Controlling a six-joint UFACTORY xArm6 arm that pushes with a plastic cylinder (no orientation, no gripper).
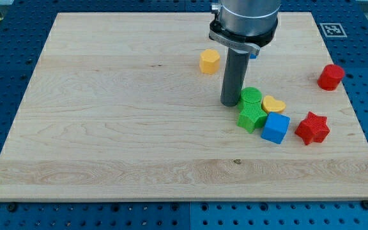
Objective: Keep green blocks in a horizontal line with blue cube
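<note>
The blue cube (275,128) serves as the landmark here, lying on the wooden board (107,128) in its right half, a little below mid-height in the view.

Touching the cube's left side is a green star-shaped block (252,117), set slightly higher than the cube. A second green block, round like a cylinder (251,96), sits directly above the star and touches it, so it lies up and to the left of the cube. The two greens are stacked along the view's vertical rather than strung out sideways with the cube.

My tip (230,104) is down on the board up and to the left of the cube, just beside the green cylinder's left edge (whether it actually touches cannot be told). This arm has no claw to spread or press together, only the straight dark rod.

A yellow heart block (273,103) rests just above the cube, next to the green cylinder's right side. A red star block (312,128) lies to the cube's right, near but apart. A red cylinder (330,76) sits farther up and right of the cube. A yellow hexagonal block (209,61) lies well up and left of it.
</note>
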